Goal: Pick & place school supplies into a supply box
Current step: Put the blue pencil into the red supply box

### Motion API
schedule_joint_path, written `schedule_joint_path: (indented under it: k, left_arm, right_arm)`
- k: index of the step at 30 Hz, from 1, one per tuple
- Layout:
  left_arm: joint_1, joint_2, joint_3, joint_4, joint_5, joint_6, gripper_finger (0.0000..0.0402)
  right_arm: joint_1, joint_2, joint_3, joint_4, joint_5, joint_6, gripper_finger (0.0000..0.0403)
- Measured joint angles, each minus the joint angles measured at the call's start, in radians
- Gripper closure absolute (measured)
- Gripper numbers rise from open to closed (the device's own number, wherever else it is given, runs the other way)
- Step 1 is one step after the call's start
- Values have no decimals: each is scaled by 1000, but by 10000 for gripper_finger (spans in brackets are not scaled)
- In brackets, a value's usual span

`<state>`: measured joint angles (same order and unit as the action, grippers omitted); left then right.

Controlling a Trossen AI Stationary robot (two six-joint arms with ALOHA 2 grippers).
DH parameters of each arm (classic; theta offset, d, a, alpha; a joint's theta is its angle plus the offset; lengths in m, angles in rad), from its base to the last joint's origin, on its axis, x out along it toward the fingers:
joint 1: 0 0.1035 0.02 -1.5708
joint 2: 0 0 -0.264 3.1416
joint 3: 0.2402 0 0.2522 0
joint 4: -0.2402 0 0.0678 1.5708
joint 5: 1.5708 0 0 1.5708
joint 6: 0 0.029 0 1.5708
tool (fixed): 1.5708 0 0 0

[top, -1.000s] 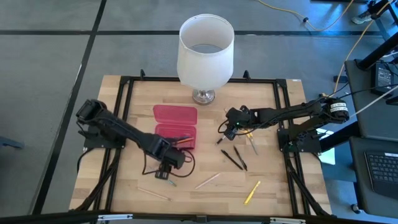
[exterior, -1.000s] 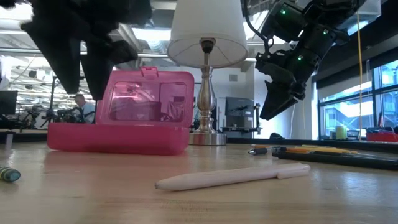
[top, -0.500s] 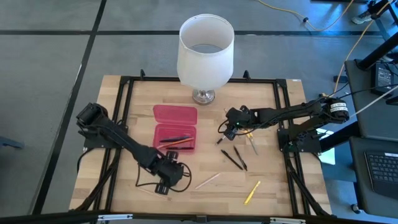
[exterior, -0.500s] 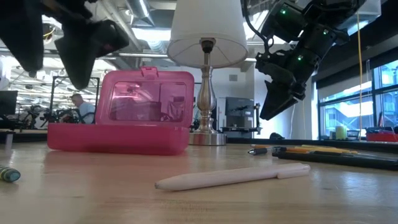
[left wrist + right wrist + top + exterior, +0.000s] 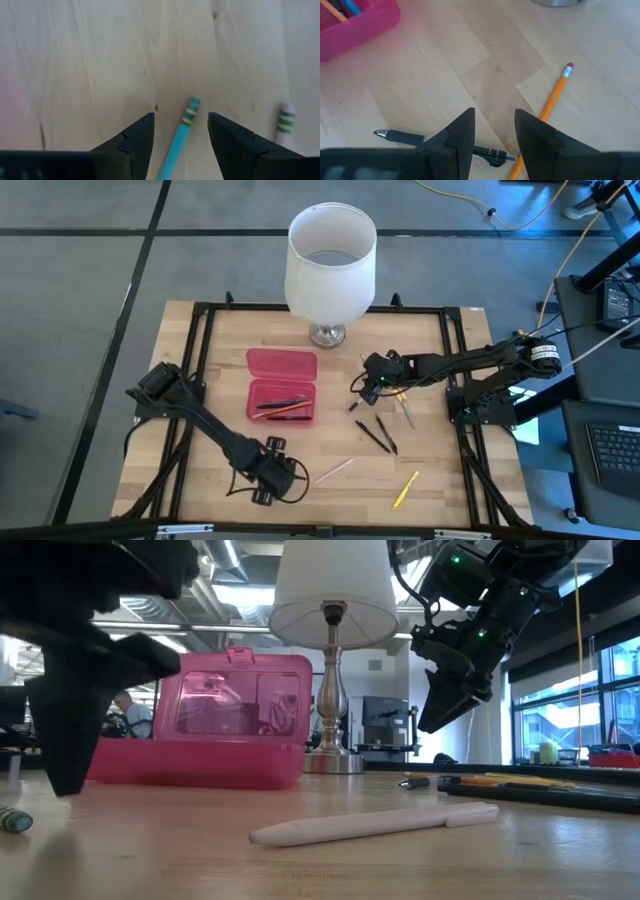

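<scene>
The supply box (image 5: 282,386) lay open on the wooden table (image 5: 430,330), its pink lid folded back toward the lamp (image 5: 330,268) and its tray on the side away from the lamp, with a dark pen and an orange pencil (image 5: 290,409) lying inside. Well beyond the tray, toward the table edge farthest from the lamp, the left gripper (image 5: 181,131) hung low over the wood, its jaws apart and straddling a blue pencil (image 5: 180,134) with a green-and-yellow band, which lay on the table ungrasped; a second banded pencil end (image 5: 285,122) lay just beside it. Near that gripper rested a pale pen (image 5: 333,470), and farther from the box a yellow pen (image 5: 405,489). On the box's far side from the left arm, the right gripper (image 5: 493,127) was raised above the table, its fingers parted around nothing, over a black pen (image 5: 440,143) and an orange pencil with a red eraser (image 5: 551,102). Two more dark pens (image 5: 378,435) lay near it.
</scene>
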<state>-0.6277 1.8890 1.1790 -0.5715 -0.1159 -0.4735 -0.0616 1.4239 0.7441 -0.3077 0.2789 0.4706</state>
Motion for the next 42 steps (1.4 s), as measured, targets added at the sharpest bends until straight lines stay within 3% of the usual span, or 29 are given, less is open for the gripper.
schedule_joint_path:
  k: [8, 29, 42]
  left_arm:
    - [-7, 63, 7, -8, 11, 6, 248]
    - [-15, 63, 3, -10, 8, 30, 391]
    - [6, 22, 50, -60, 14, 42, 396]
  right_arm:
    - [0, 0, 0, -1, -1, 0, 261]
    - [0, 0, 0, -11, -1, -6, 261]
    - [0, 0, 0, -12, -1, -8, 261]
